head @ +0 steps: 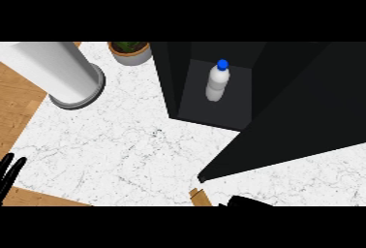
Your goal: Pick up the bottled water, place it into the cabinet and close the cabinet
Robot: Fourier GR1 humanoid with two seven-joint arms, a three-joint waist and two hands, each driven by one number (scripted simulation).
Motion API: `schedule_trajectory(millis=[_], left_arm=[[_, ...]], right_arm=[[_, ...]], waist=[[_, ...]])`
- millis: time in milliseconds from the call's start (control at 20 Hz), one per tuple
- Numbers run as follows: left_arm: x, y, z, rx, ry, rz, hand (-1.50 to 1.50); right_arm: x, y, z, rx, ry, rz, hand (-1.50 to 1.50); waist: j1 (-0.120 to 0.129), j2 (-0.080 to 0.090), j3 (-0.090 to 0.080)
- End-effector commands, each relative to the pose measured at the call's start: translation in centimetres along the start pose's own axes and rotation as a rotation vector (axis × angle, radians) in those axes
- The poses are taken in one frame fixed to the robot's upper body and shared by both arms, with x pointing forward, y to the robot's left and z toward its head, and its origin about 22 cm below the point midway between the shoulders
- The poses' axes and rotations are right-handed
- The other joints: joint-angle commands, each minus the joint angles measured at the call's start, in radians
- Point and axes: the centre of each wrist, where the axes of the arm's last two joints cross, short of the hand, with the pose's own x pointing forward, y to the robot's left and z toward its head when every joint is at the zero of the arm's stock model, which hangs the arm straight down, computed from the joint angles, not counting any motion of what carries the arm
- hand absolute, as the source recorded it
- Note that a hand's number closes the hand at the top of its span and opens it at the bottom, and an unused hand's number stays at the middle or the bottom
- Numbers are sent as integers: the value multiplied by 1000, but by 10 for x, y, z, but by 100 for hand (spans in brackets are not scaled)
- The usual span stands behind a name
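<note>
White marble worktop (129,145), wood showing at its left edge. One bottled water (217,81) stands upright, cap up, inside the one black cabinet (175,72) — placed, touched by neither hand. The open door (300,121) swings out just above the right hand (247,201); that hand is nearer, finger state cannot be told. Left hand (10,169) rests at the far left, fingers straight. One paper towel roll (61,72), one potted plant (130,51) — beyond.

L hand (10,169) fingers straight at left edge (R hand (247,201) barely visible).
</note>
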Motion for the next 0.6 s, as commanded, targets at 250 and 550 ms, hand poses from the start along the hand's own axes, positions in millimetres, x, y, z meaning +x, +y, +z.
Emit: schedule_trajectory(millis=[250, 550], left_arm=[[2, 5, 9, 31, -6, 23, -150], [6, 9, 29, 48, 5, 45, -150]], right_arm=[[-12, -85, -73, -413, 71, -35, 150], [-8, -142, -117, -553, 96, 7, 150]], waist=[[-53, -13, 11], [-65, -17, 13]])
